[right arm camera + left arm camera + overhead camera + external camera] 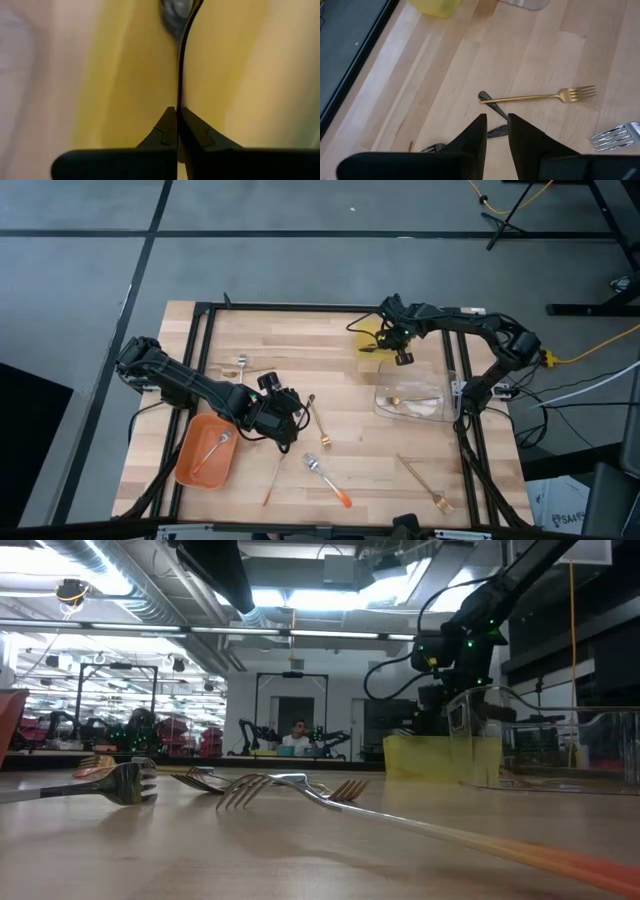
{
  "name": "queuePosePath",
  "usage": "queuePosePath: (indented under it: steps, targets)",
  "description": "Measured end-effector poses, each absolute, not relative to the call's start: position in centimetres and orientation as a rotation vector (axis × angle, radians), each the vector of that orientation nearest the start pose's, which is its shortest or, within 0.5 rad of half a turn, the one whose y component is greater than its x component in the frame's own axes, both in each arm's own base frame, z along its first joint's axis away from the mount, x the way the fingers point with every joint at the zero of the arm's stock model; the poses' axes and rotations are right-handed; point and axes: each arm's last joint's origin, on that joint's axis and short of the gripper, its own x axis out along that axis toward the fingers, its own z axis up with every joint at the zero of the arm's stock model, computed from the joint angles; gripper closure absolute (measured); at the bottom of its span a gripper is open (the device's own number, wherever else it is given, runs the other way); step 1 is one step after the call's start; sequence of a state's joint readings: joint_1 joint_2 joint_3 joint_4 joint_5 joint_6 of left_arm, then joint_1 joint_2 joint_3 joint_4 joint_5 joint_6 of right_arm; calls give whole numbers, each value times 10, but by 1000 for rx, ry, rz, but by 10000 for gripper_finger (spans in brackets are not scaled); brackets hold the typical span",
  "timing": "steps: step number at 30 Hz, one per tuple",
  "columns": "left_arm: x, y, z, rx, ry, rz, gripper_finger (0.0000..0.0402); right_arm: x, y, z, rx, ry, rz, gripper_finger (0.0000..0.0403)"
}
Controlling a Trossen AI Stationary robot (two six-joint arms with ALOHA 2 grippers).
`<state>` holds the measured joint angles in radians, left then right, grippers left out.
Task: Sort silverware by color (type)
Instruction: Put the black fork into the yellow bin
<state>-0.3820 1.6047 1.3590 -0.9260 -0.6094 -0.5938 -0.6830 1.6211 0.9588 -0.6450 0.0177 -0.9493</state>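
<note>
Currently right end effector [177,112] pinches a black utensil [181,65] over the yellow tray [368,340].
Left end effector [496,127] is narrowly parted, empty, well above a dark fork [492,106] crossed by a gold fork [540,96] mid-table [360,465]; a silver fork [212,448] lies in the orange tray [190,470]; an orange-handled fork [328,480] lies near the front edge.

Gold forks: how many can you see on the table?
3, maybe more hidden: one fork mid-table beside the left end effector, one near the front right corner, one inside the clear tray.

Orange tray [190,470], yellow tray [366,338], clear tray [428,390].
</note>
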Motion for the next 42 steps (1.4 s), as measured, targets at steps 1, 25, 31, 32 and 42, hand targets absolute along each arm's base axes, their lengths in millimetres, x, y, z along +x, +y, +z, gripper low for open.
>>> queuePosePath:
  steps: [1,25,31,32,42]
  targets:
    - [300,-103,282,19,915,487,331,223,-183,171,-369,1397,30,402]
    - [300,-103,282,19,915,487,330,224,-186,171,-409,1430,-25,402]
    - [300,-103,282,19,915,487,331,224,-186,171,-409,1429,-26,402]
    - [300,-103,282,19,915,487,331,224,-186,171,-410,1428,-27,402]
    - [300,-103,282,19,915,487,331,227,-188,173,-429,1396,-53,343]
